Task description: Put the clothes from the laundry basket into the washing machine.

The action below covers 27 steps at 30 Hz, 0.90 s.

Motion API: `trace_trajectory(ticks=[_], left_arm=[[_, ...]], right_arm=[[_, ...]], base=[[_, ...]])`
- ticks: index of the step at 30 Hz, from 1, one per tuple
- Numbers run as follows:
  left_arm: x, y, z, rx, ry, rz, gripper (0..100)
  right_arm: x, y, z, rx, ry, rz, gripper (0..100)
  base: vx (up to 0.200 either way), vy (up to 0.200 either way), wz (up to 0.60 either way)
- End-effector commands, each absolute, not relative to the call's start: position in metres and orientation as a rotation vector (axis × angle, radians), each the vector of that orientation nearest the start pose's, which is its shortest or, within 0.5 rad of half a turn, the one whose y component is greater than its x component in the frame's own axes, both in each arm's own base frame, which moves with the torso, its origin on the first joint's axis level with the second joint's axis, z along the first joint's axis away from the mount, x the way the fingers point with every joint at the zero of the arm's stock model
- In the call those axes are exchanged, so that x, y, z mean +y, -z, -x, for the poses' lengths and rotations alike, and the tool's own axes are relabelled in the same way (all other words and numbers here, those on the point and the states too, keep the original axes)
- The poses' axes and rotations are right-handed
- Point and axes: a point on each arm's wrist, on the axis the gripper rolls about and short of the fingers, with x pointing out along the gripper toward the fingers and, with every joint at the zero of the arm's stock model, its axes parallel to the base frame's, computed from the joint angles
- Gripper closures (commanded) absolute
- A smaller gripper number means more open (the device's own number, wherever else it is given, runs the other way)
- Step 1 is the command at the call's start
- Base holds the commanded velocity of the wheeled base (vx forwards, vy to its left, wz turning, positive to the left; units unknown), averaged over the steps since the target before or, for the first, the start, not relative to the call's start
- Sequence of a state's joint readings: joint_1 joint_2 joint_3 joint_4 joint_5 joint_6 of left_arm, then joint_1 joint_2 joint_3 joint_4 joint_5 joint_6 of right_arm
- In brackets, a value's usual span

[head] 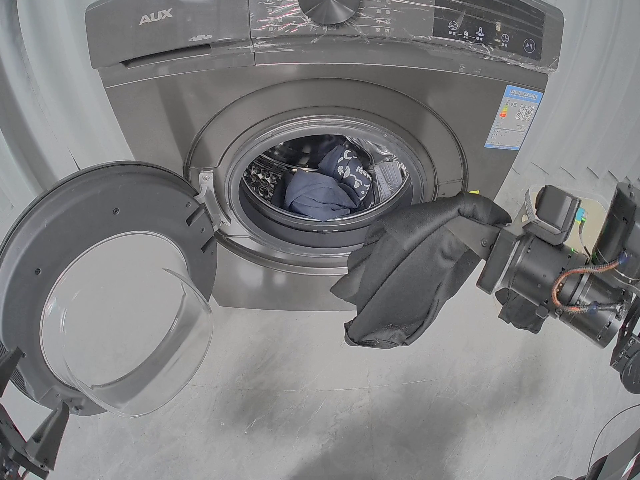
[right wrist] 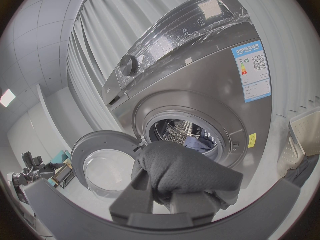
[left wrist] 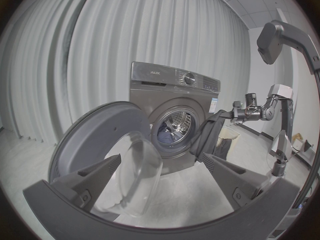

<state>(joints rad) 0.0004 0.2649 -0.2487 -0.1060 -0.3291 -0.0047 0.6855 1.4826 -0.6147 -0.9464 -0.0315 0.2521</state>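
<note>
Black garment (head: 407, 268) hangs before open washing machine (head: 153, 101)

Right end effector (right wrist: 163, 197) clenched, left end effector (left wrist: 160, 159) agape.

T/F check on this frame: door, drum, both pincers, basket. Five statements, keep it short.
1. The washer door is shut. False: it is swung open to the robot's left.
2. The right pincer is shut on a black garment that hangs outside the drum. True.
3. The drum is empty. False: navy clothes lie in it.
4. The left pincer is open and holds nothing. True.
5. The laundry basket stands to the robot's right of the washing machine. True.
</note>
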Motion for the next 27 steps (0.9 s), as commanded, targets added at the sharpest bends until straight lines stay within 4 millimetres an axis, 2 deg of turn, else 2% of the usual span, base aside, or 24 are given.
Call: trace_trajectory(ticks=[1, 4, 5, 8, 15, 21, 27], left_arm=[[-0.015, -0.179, -0.060, 0.101, 0.539, -0.005, 0], [-0.023, -0.182, -0.076, 0.118, 0.623, -0.004, 0], [-0.034, -0.180, -0.088, 0.149, 0.695, -0.002, 0], [-0.051, -0.174, -0.111, 0.205, 0.742, -0.007, 0], [-0.086, -0.159, -0.158, 0.237, 0.823, -0.010, 0], [-0.106, -0.149, -0.177, 0.291, 0.871, 0.035, 0], [-0.117, -0.137, -0.194, 0.356, 0.873, 0.040, 0]], right_arm=[[0.187, -0.222, -0.216, -0.028, -0.622, -0.333, 100], [0.196, -0.222, -0.218, -0.040, -0.622, -0.341, 100], [0.203, -0.221, -0.222, -0.040, -0.625, -0.342, 100], [0.212, -0.224, -0.229, -0.054, -0.621, -0.352, 100], [0.219, -0.224, -0.232, -0.085, -0.641, -0.380, 100], [0.226, -0.221, -0.231, -0.089, -0.662, -0.385, 100], [0.229, -0.221, -0.230, -0.092, -0.672, -0.387, 100]], base=[[0.000, 0.000, 0.00], [0.000, 0.000, 0.00], [0.000, 0.000, 0.00], [0.000, 0.000, 0.00], [0.000, 0.000, 0.00], [0.000, 0.000, 0.00], [0.000, 0.000, 0.00]])
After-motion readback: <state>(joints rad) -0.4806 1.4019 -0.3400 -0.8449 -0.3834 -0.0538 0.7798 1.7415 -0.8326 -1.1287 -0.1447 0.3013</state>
